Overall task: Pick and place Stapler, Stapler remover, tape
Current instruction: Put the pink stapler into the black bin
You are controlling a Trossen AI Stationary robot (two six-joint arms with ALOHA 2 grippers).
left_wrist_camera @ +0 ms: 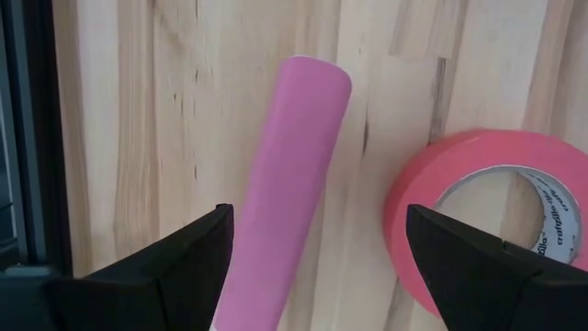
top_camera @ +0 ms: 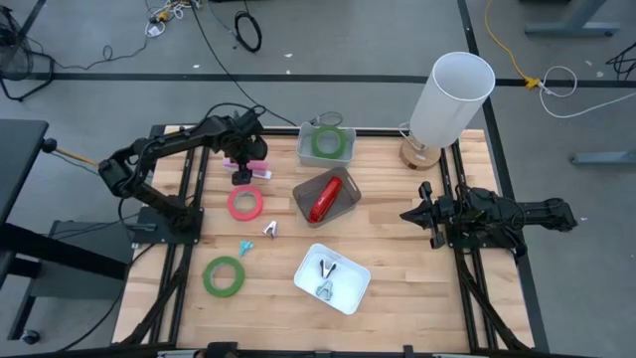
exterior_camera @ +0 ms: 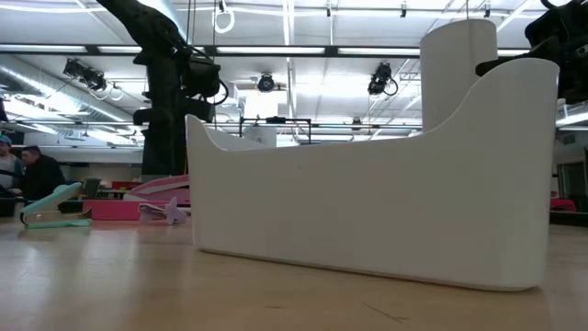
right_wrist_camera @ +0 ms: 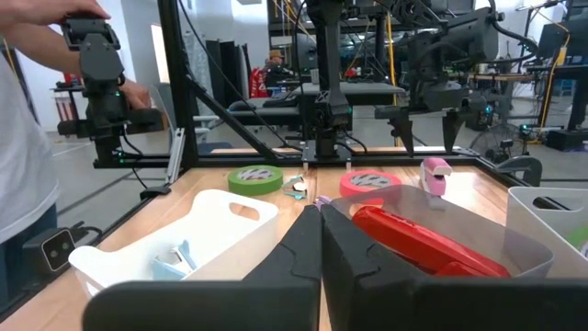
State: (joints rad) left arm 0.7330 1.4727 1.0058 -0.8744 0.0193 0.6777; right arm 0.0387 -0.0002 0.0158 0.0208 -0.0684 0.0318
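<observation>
A pink stapler (top_camera: 250, 169) lies on the wooden table at the far left; it also shows in the left wrist view (left_wrist_camera: 285, 184). My left gripper (left_wrist_camera: 317, 253) hovers open above it, one finger on each side, clear of it in the right wrist view (right_wrist_camera: 427, 124). A red-pink tape roll (top_camera: 245, 203) lies flat just beside it. One green tape roll (top_camera: 225, 275) lies flat near the front left, another (top_camera: 326, 142) lies in a clear bin. Two small staple removers (top_camera: 269, 230) (top_camera: 244, 246) lie on the table. My right gripper (top_camera: 412, 214) waits shut at the right.
A grey bin (top_camera: 346, 204) holds a red stapler (top_camera: 324, 199). A white bin (top_camera: 350, 288) at the front holds staple removers. A white lamp (top_camera: 452, 94) stands at the far right. A person (right_wrist_camera: 28, 138) stands beyond the table's front side.
</observation>
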